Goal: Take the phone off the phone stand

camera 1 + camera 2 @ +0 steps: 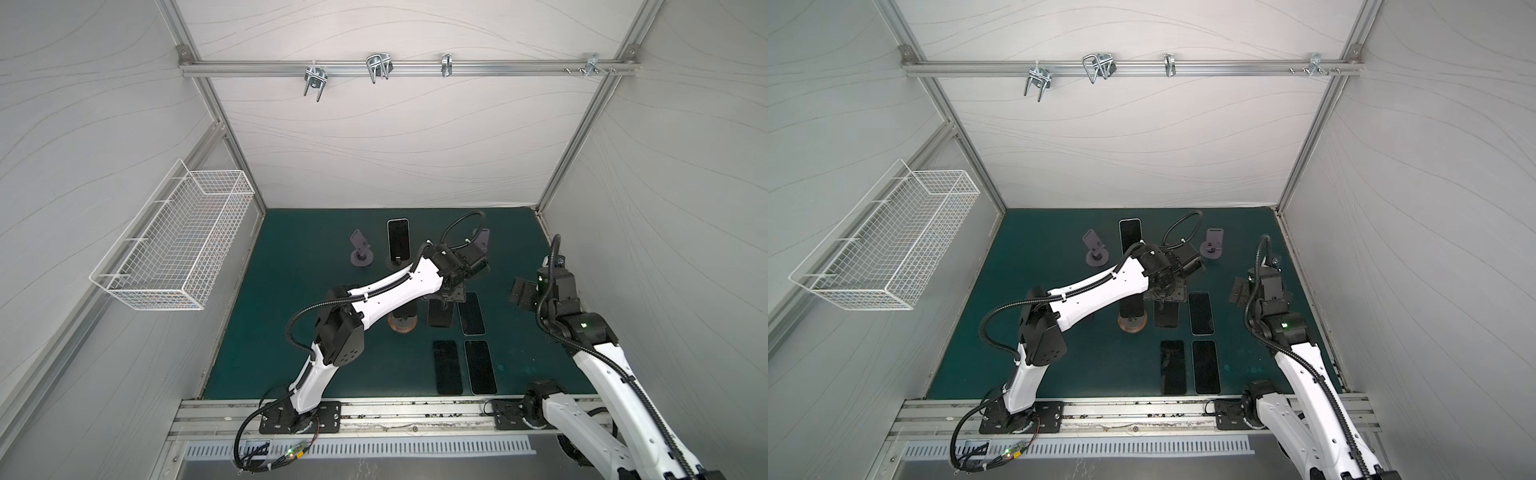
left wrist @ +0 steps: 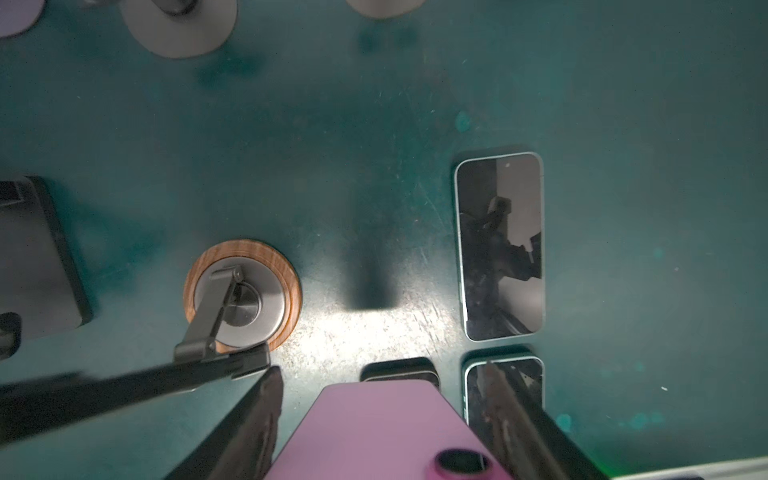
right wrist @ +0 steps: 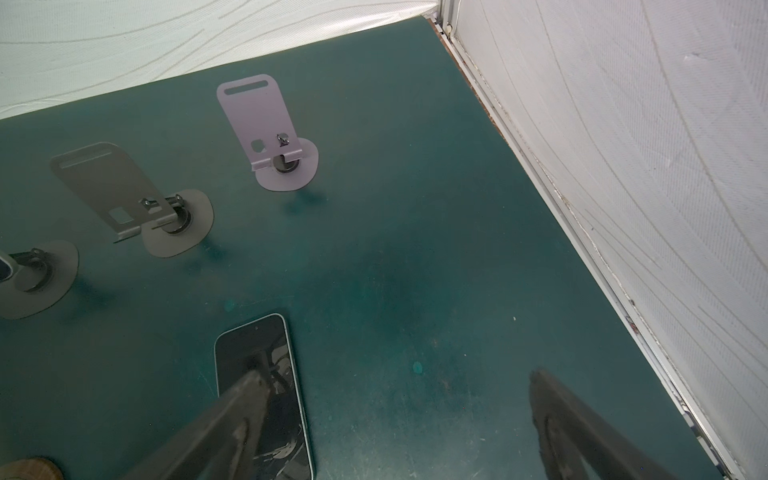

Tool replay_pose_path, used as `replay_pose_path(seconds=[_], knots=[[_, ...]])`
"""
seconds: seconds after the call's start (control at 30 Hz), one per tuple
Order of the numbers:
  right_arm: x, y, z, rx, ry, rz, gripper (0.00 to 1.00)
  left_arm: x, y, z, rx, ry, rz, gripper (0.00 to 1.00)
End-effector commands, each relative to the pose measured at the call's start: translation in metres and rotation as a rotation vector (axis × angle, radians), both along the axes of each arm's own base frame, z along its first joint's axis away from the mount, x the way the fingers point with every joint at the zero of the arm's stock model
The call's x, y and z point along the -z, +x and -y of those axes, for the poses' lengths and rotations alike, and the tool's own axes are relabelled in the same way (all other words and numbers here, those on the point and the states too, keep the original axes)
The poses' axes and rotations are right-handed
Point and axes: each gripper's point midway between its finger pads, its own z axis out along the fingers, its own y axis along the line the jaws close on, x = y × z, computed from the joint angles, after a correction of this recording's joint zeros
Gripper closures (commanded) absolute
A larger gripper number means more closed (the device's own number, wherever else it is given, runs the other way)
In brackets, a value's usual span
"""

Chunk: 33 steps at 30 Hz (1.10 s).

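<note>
Step in hand: transfer to set-down; removal itself is judged done. The purple phone (image 2: 382, 428) is being gripped across its width by the left gripper (image 2: 382, 374). The jaws are closed on its edges at a middling spread, with the camera end up by the palm and the free end hanging over the mat (image 2: 623, 187). It is being held clear of every stand, and the lilac stand (image 1: 1212, 245) at the back is standing bare. The right gripper (image 3: 397, 374) is being kept wide apart with nothing between its fingers, off to the right.

Three phones are lying flat: a far laid phone (image 2: 498, 245) and two near ones (image 1: 448, 368) (image 1: 480, 368). Bare mat is showing between the far laid phone and the wood-based stand (image 2: 243, 295), and this is judged to be the drop slot.

Next: the phone is to be lowered there and tipped flat, with the jaws spread only once it is resting. The loaded phone (image 2: 124, 382) on the wood-based stand is showing right beside one finger; whether they touch cannot be told.
</note>
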Motion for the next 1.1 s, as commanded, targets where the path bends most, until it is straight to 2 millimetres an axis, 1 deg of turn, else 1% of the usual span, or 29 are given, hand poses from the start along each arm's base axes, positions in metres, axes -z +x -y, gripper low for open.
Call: replay_pose_path(seconds=[0.0, 0.27, 0.43, 0.6, 0.77, 0.87, 1.07], knots=[[-0.001, -0.006, 0.007, 0.02, -0.02, 0.002, 0.01, -0.013, 0.006, 0.01, -0.023, -0.038, 0.039, 0.49], [0.003, -0.01, 0.005, 0.024, 0.014, 0.007, 0.01, 0.017, 0.008, 0.02, -0.045, -0.035, -0.02, 0.49], [0.006, -0.013, 0.004, 0.023, 0.024, 0.003, 0.01, 0.025, 0.019, 0.018, -0.08, -0.05, -0.047, 0.49], [0.006, -0.016, 0.005, 0.025, 0.024, 0.005, 0.01, 0.036, 0.023, 0.016, -0.095, -0.054, -0.079, 0.49], [0.007, -0.016, 0.006, 0.025, 0.019, 0.002, 0.01, 0.047, 0.023, 0.014, -0.102, -0.03, -0.092, 0.5], [0.007, -0.017, 0.006, 0.026, 0.02, 0.002, 0.01, 0.054, 0.023, 0.017, -0.101, -0.032, -0.108, 0.5], [0.008, -0.015, 0.005, 0.022, 0.017, -0.002, 0.01, 0.057, 0.026, 0.022, -0.1, -0.034, -0.11, 0.5]])
